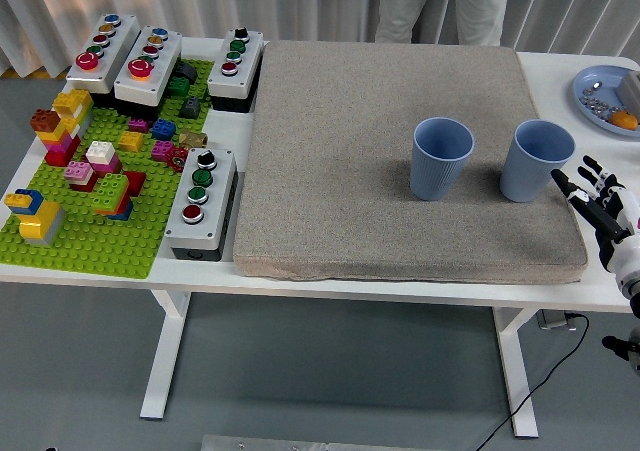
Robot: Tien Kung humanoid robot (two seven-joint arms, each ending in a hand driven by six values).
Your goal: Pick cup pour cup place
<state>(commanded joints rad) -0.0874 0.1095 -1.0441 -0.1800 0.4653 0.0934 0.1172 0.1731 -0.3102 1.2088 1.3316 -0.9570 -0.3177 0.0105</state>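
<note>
My right hand [597, 203] comes in at the right edge, over the near right corner of the mat [400, 161]. Its fingers [566, 184] are spread and fairly straight, pointing up and left toward the right cup [536, 160]. It holds nothing; the fingertips lie just beside the cup's lower right side, and I cannot tell whether they touch it. The wrist and forearm run off toward the lower right corner, palm turned toward the cup. My left arm is out of view. Both cups are blue, ribbed and upright on the right half of the mat, the left cup [441, 158] standing apart from the right one with a clear gap between them. I cannot see any contents in either. The mat lies on the white table [560, 76]. On the left side of the table is a green baseplate [70, 236] with bricks, ringed by grey button boxes [201, 202]. At the far right sits a blue plate [603, 101] with small items. Beyond the far edge, a person's legs [440, 6] show in light trousers.
</note>
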